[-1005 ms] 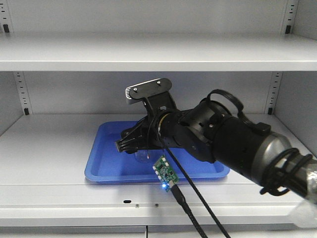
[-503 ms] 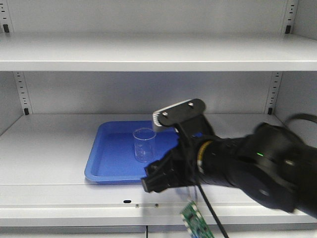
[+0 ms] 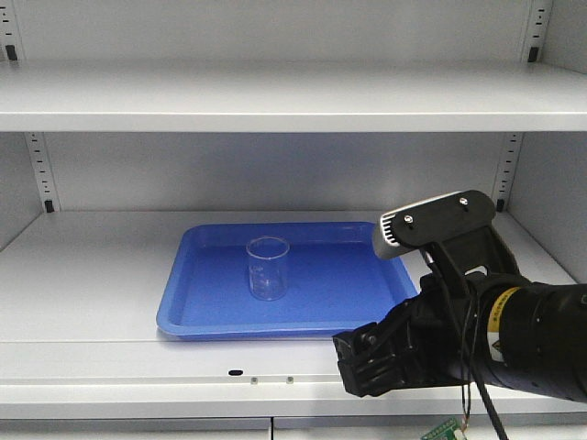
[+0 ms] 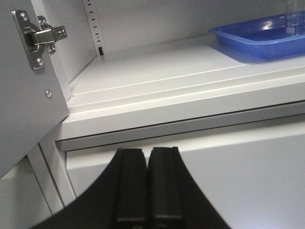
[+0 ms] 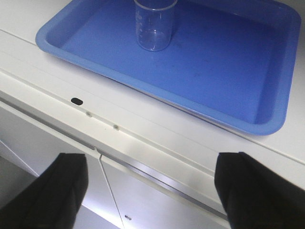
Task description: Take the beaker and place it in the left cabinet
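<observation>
My right arm has drawn back out of the cabinet since a second ago, when it reached over the tray; the beaker it covered then now stands free.

From the front, the beaker [image 3: 268,268] stands upright and empty on the blue tray [image 3: 367,312], left of the tray's middle. The tray lies on the middle shelf of the grey cabinet [image 3: 83,266], close to the shelf's front edge. My right fingers [image 3: 371,362] are low at the right, in front of the shelf edge, well apart from the beaker, with the grey camera housing [image 3: 436,220] above them. From this side I cannot tell how wide they stand.

In the left wrist view, my left fingers [image 4: 147,183] are pressed together with nothing between them, pointing at the pale panel below the shelf. A door [image 4: 24,86] with a metal hinge [image 4: 38,36] hangs open at the left. The tray [image 4: 259,40] shows at the far upper right, with a sliver of the beaker [image 4: 295,16] at the picture's edge.

In the right wrist view, my right fingers [image 5: 150,193] are spread wide, one dark tip at each lower corner, holding nothing. Between and beyond them the beaker [image 5: 153,26] stands on the tray [image 5: 228,71] near its far side, faint markings on its glass. The shelf's front lip [image 5: 143,143] lies below the tray.
</observation>
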Motion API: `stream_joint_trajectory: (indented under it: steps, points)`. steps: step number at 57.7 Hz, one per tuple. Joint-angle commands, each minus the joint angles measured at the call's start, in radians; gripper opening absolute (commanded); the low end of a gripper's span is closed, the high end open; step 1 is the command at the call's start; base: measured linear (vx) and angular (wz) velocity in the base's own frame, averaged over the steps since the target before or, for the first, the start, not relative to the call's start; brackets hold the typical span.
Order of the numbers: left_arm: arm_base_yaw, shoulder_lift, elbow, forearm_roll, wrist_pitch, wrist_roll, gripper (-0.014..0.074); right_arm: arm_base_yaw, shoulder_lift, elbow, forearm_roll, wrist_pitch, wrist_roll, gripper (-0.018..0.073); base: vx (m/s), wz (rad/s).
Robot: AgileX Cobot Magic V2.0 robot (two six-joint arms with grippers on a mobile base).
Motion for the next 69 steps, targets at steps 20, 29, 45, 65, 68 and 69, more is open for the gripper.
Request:
stream_joint_trajectory:
  steps: [20, 29, 45, 65, 68, 69]
  points:
    - [-0.006, -0.011, -0.018, -0.005, -0.082, -0.002, -0.0006, -0.044, -0.047, -0.028, -0.028, -0.07, -0.01, 0.0566, 0.0, 0.0]
    - [-0.006, -0.011, -0.018, -0.005, -0.082, -0.002, -0.0006, -0.215, -0.097, 0.004, 0.05, -0.097, -0.01, 0.0491, 0.0, 0.0]
    - [-0.006, -0.011, -0.018, -0.005, -0.082, -0.002, -0.0006, -0.505, -0.357, 0.3, 0.075, -0.255, -0.012, 0.0251, 0.0, 0.0]
    - [-0.006, -0.011, -0.018, -0.005, -0.082, -0.002, -0.0006, -0.679, -0.685, 0.641, 0.077, -0.347, -0.042, -0.0011, 0.0, 0.0]
    - [-0.006, -0.011, -0.018, -0.005, -0.082, -0.002, -0.0006, -0.676, -0.718, 0.69, 0.085, -0.373, -0.077, -0.001, 0.0, 0.0]
    - [-0.006, -0.011, -0.018, -0.005, -0.082, -0.002, -0.0006, -0.677, -0.733, 0.716, 0.091, -0.383, -0.099, -0.0009, 0.0, 0.0]
